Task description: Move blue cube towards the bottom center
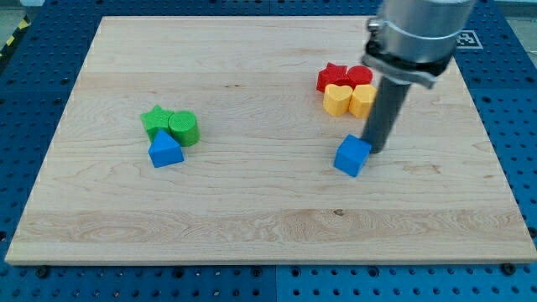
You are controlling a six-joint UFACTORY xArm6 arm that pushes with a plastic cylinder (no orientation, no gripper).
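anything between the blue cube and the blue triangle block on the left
No. In the camera view, the stretch of board between the blue cube and the blue triangular block is bare wood. My tip touches the cube's right side.

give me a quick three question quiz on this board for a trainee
1. True or false: my tip sits at the upper right edge of the blue cube.
2. Which block lies just below the green star and green cylinder? A) red star B) blue triangular block C) yellow block
3. Fill in: the red blocks sit directly above the ____ blocks, toward the view's top right.

Key:
1. True
2. B, the blue triangular block
3. yellow
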